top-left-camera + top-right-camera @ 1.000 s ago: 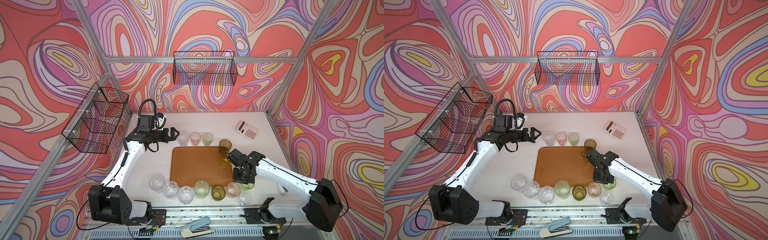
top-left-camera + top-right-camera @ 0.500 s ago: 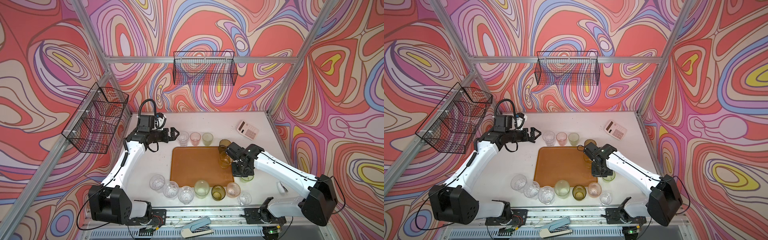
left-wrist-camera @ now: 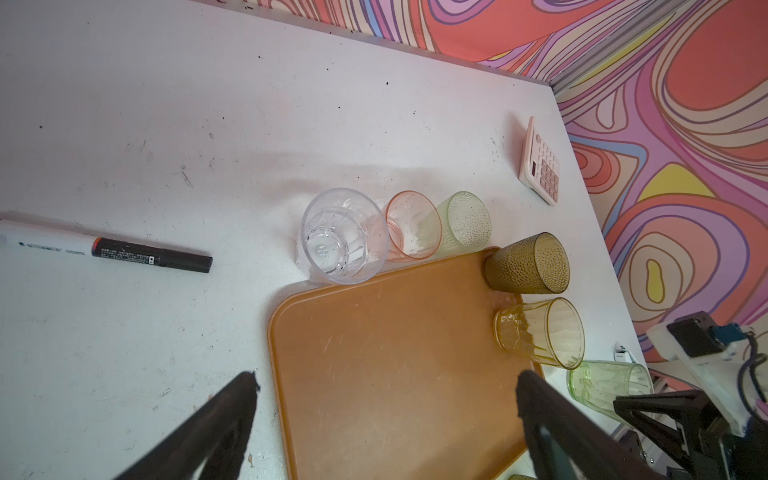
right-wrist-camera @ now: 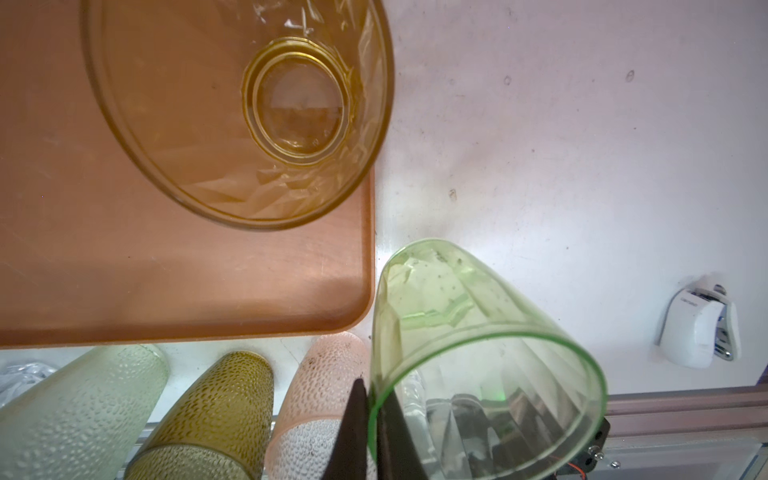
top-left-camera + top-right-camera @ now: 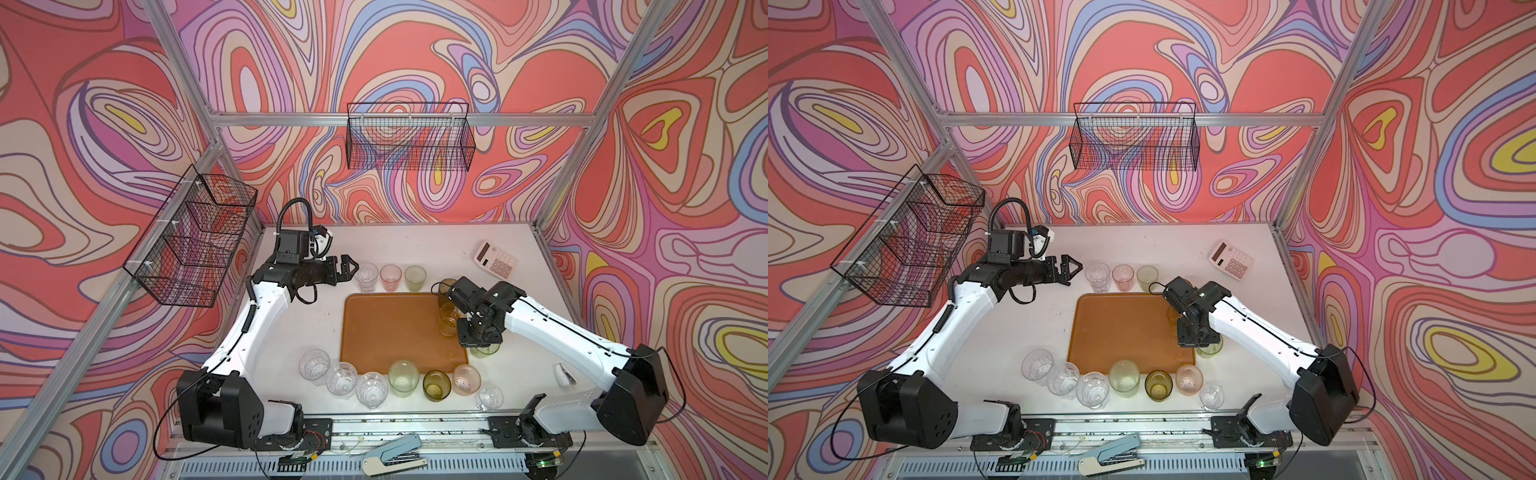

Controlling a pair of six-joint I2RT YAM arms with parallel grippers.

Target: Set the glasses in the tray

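Since a second ago the white right arm (image 5: pixel 552 332) has swung its wrist away from the robot's base, along the tray's right edge, and the glass it carries has come with it. The white left arm (image 5: pixel 266 307) has not shifted.

A white speckled surface (image 5: pixel 415 249) carries a large flat orange-brown rectangular tray (image 5: pixel 390 328) at its middle.

The right pincer (image 4: pixel 371 399) is pinching the rim wall of a bright green ribbed transparent glass (image 4: pixel 478 345), one dark finger outside and one inside. This glass sits just beside the tray's right edge, near its near corner, and not over the tray. The tray floor lies to the pincer's left, so the coming move is probably a short carry leftward over the low rim, then a lowering.

The glass's long axis is close to upright, mouth pointing up at the wrist and base down. Whether the base clears the surface I cannot tell.

An amber-yellow faceted glass (image 5: pixel 448 322) stands upright in the tray against that same edge, just beyond the green one and close to its path.

The left pincer (image 5: pixel 351 268) is spread wide and empty. It is just beside a clear faceted glass (image 5: pixel 366 275) in the far row, well apart from the green glass, so the right arm is the nearer.

A brown textured glass also stands in the tray, at its far right corner; the other glasses stand on the surface along the tray's far and near edges.
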